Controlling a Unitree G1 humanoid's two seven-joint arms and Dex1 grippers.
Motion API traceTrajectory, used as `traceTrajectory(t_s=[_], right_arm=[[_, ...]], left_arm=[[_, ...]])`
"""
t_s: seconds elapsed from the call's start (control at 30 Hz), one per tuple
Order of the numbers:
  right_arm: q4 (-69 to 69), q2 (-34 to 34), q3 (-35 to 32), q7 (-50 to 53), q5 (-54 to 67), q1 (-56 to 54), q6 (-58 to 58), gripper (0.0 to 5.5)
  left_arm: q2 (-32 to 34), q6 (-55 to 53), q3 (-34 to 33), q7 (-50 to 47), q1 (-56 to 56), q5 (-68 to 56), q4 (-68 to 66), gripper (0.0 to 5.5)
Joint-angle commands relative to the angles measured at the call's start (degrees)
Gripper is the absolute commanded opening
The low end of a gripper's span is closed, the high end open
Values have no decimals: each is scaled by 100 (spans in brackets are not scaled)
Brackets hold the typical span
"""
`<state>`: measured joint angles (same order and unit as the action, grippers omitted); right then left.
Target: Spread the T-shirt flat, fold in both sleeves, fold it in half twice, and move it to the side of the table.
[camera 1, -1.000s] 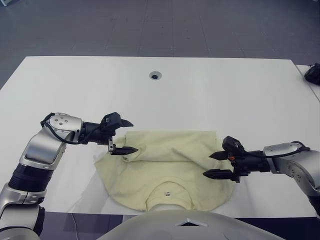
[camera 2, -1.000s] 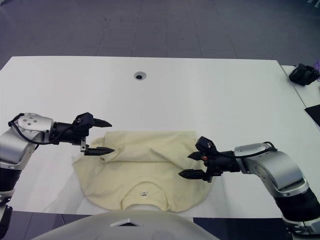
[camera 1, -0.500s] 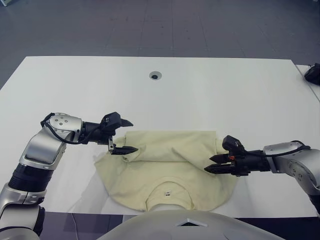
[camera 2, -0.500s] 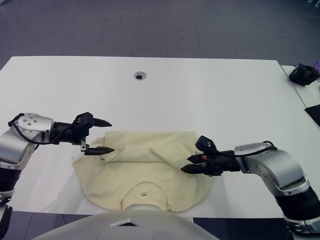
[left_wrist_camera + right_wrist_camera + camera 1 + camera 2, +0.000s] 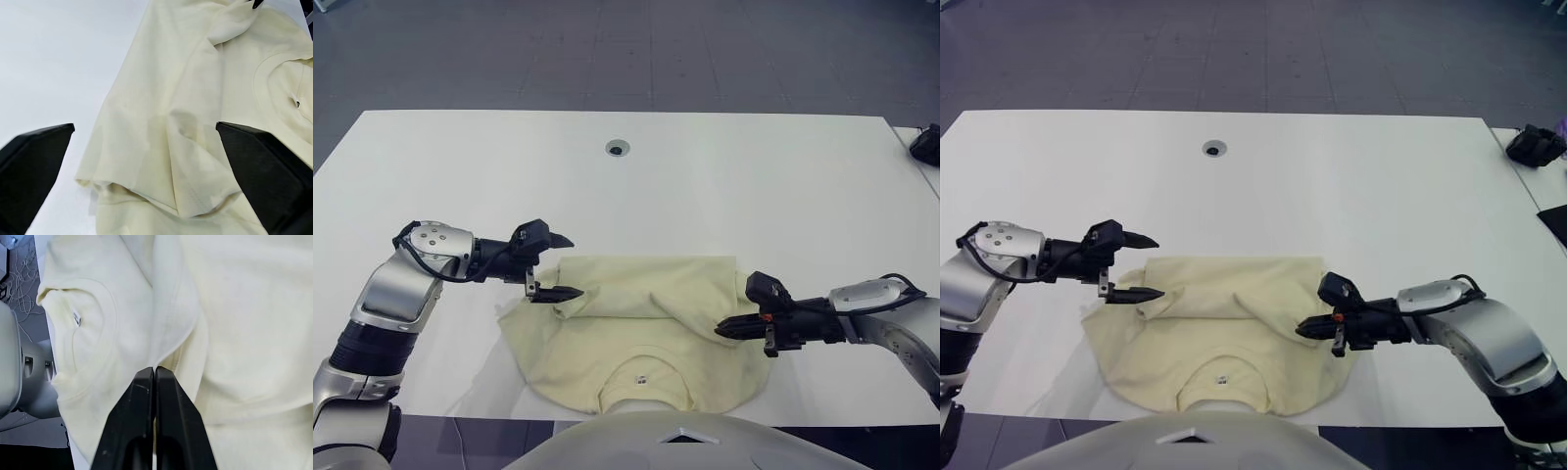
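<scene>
A pale yellow T-shirt (image 5: 646, 333) lies crumpled at the near edge of the white table (image 5: 705, 196), collar (image 5: 644, 377) toward me and its far part folded over itself. My left gripper (image 5: 566, 266) stands open at the shirt's left edge, its lower finger above the folded cloth. In the left wrist view its two fingers (image 5: 34, 171) stand wide apart with the T-shirt (image 5: 186, 98) between them. My right gripper (image 5: 724, 330) is shut on a fold at the shirt's right side. In the right wrist view the fingertips (image 5: 146, 382) pinch a seam of the T-shirt (image 5: 244, 308) beside the collar (image 5: 93, 333).
A round cable hole (image 5: 618, 148) sits in the far middle of the table. A black object (image 5: 927, 145) lies on another surface past the table's right edge. Bare white tabletop stretches to the left, right and far side of the shirt.
My right gripper went from open to shut on the shirt's right side and drew slightly toward me. The left arm has stayed still.
</scene>
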<state>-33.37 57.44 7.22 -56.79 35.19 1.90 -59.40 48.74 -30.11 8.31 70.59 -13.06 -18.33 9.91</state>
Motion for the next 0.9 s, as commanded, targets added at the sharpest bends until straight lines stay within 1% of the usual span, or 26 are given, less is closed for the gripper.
traceTrajectory(t_s=[0.03, 0.2, 0.37, 0.47, 0.7, 0.9], right_arm=[[-252, 268, 279, -11, -284, 216, 340, 1], [-358, 560, 671, -58, -797, 472, 846, 1], [-377, 623, 762, -116, -952, 574, 1055, 1], [-426, 636, 773, -187, -925, 641, 1095, 1], [-476, 571, 640, -170, -853, 644, 1088, 1], [-472, 570, 619, -169, -840, 589, 1068, 1]], left_arm=[[62, -40, -87, -39, -31, -49, -20, 540], [49, -119, -210, -60, -136, -150, -40, 540], [53, -183, -239, -102, -267, -169, -152, 540], [96, -76, -80, -165, -254, 66, -274, 540], [7, 426, 578, -516, -43, 937, -392, 540], [117, 568, 668, -413, 70, 1088, -345, 540]])
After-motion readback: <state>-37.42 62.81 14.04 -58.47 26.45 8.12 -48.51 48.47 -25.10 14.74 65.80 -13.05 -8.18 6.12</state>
